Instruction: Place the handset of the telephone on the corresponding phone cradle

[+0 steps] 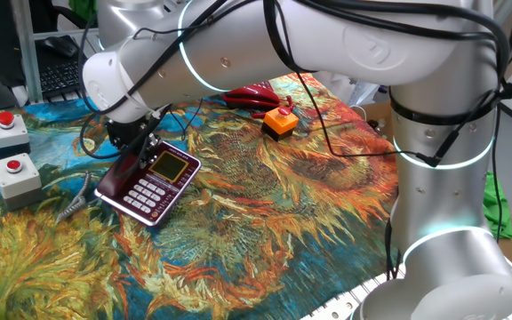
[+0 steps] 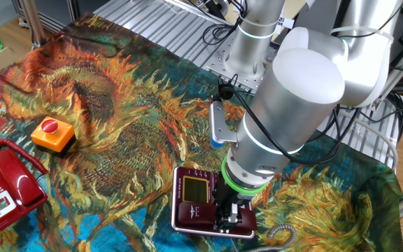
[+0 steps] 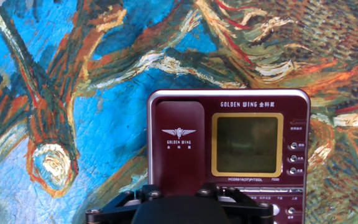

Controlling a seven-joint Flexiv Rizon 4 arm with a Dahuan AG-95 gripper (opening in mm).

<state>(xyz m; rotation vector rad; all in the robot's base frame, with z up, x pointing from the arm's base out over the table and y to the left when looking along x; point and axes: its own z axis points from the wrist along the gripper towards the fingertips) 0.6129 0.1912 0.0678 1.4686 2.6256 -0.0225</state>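
The dark maroon telephone (image 3: pixel 247 143) with a yellow screen lies on the painted cloth; it also shows in one fixed view (image 1: pixel 163 182) and the other fixed view (image 2: pixel 194 189). The maroon handset (image 3: pixel 178 134) lies along the telephone's left strip, covering the phone cradle. Its grey coiled cord (image 1: pixel 78 200) trails off onto the cloth. My gripper (image 3: pixel 178 198) is down over the handset's middle, with one black finger on each side of it, against its sides. It also shows in one fixed view (image 1: pixel 136 151) and the other fixed view (image 2: pixel 229 213).
A bright red telephone (image 1: pixel 256 93) (image 2: pixel 2 185) and an orange box with a red button (image 1: pixel 280 122) (image 2: pixel 52 133) lie farther along the cloth. Two grey button boxes (image 1: pixel 7 129) (image 1: pixel 14 171) stand near the cloth's edge. My arm's big white links hang over the table.
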